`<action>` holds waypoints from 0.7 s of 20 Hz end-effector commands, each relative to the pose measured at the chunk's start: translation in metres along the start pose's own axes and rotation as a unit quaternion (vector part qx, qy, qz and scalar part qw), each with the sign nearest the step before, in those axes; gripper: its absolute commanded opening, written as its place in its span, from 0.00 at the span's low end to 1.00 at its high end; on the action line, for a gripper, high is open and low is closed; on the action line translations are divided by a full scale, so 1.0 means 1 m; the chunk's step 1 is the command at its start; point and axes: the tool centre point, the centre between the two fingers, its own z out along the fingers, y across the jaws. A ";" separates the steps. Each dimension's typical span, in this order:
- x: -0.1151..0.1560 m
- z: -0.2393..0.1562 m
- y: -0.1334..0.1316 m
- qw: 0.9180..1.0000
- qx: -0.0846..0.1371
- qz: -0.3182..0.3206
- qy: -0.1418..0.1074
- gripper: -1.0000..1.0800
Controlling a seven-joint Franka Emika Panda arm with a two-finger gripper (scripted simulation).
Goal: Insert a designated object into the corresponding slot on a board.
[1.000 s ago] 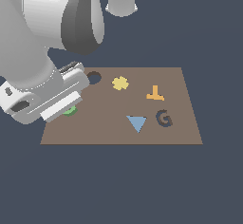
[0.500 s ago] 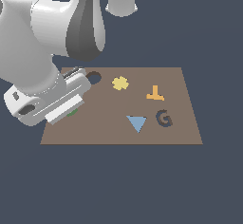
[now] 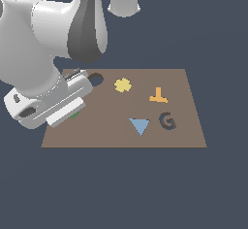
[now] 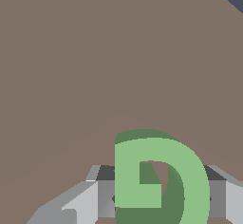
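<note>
The bright green G block (image 4: 161,180) lies flat on the brown board (image 3: 111,136) near the exterior view's left edge. In the exterior view only a green sliver (image 3: 74,114) shows under the hand. My gripper (image 4: 161,197) is low over the block, closed on it, with one grey finger (image 4: 90,199) on each side of it. In the exterior view the gripper (image 3: 68,112) is mostly hidden by the white hand. The dark G-shaped slot (image 3: 167,121) is far off towards the exterior view's right side of the board.
On the board are a round dark hole (image 3: 96,79) just behind the hand, a yellow flower piece (image 3: 123,85), an orange T piece (image 3: 158,96) and a blue triangle (image 3: 140,125) beside the slot. The bulky arm hangs over the board's left part.
The hand has sunk lower onto the board, covering the green block more; only a sliver of green shows now in the exterior view.
</note>
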 end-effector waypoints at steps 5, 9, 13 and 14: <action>0.001 0.000 -0.002 1.000 0.000 0.001 0.000 0.00; 0.006 0.000 -0.010 1.000 0.000 0.009 0.000 0.00; 0.014 -0.001 -0.024 1.000 0.000 0.022 0.000 0.00; 0.017 -0.001 -0.029 1.000 0.000 0.026 0.000 0.00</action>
